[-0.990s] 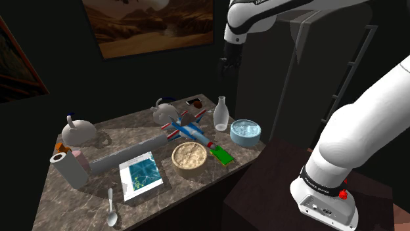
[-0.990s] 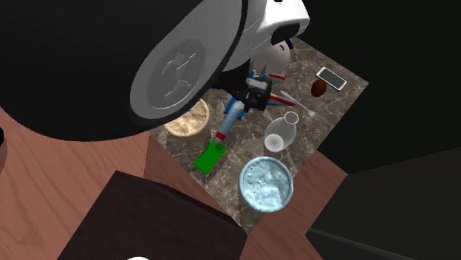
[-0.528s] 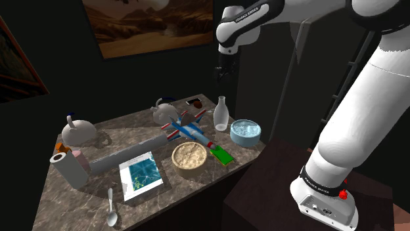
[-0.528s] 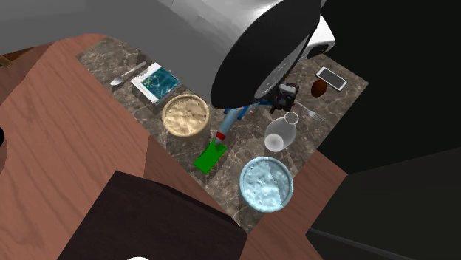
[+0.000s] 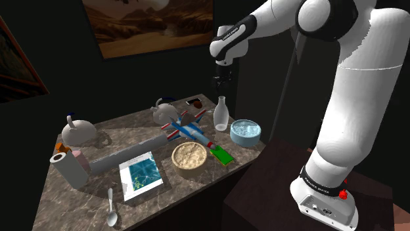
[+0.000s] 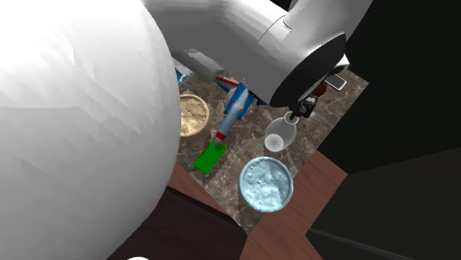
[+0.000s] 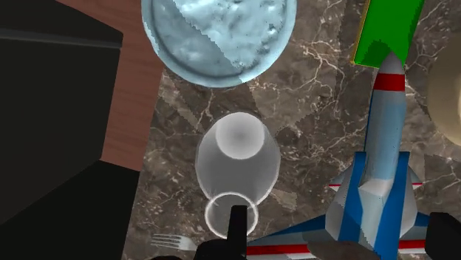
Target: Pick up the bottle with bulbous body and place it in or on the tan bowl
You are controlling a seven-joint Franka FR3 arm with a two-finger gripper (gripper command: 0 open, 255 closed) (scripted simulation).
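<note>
A clear bottle (image 5: pixel 221 113) with a bulbous body and narrow neck stands upright on the marble table (image 5: pixel 79 203), near its far right corner in the shoulder view. The tan bowl (image 5: pixel 189 155) sits a little nearer the front, in front of a toy plane (image 5: pixel 184 126). My gripper (image 5: pixel 221 80) hangs open above the bottle, touching nothing. In the wrist view the bottle (image 7: pixel 236 159) lies just ahead of my gripper (image 7: pixel 340 236); one finger (image 7: pixel 238 221) lines up with its mouth, the other (image 7: pixel 443 233) stands far off over the plane (image 7: pixel 373 192). The bottle (image 6: pixel 279 134) also stands beside the arm's hand.
A light blue bowl (image 5: pixel 246 130) stands right of the bottle, a green flat piece (image 5: pixel 221 155) beside the tan bowl. A teapot (image 5: pixel 164 111), a phone (image 5: pixel 195 102), a book (image 5: pixel 140 174), a paper roll (image 5: pixel 68 169) and a spoon (image 5: pixel 112 207) share the table. A fork (image 7: pixel 173 240) lies near the bottle.
The arm has swung across and my gripper has come lower, now more directly over the bottle. The fingers stay open; nothing on the table has moved.
</note>
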